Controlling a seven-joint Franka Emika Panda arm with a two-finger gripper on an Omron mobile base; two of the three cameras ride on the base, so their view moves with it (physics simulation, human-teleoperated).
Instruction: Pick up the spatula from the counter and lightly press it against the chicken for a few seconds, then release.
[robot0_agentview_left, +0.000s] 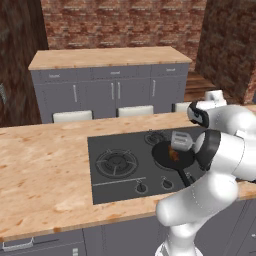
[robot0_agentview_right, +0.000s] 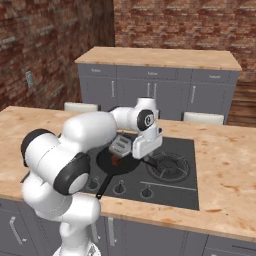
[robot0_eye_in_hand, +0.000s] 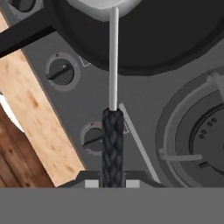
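Note:
My gripper (robot0_eye_in_hand: 112, 182) is shut on the spatula's dark braided handle (robot0_eye_in_hand: 113, 144), and a thin white shaft (robot0_eye_in_hand: 113, 61) runs on to the pale head (robot0_eye_in_hand: 104, 8). That spatula head (robot0_agentview_left: 181, 141) hovers over the black pan (robot0_agentview_left: 162, 161), directly above the brown chicken (robot0_agentview_left: 174, 154). From the right, the spatula head (robot0_agentview_right: 120, 146) covers only the far part of the chicken (robot0_agentview_right: 115, 160) in the pan (robot0_agentview_right: 105, 165), with the gripper (robot0_agentview_right: 137, 150) just beside it. I cannot tell whether the head touches the meat.
The pan's long black handle (robot0_eye_in_hand: 22, 38) points toward the counter's front edge. Stove knobs (robot0_eye_in_hand: 61, 72) sit below the hand, and a free burner (robot0_eye_in_hand: 199, 127) lies beside the pan. The wooden counter (robot0_agentview_left: 45, 170) stretches to the left. My own arm (robot0_agentview_left: 220, 150) blocks the stove's right side.

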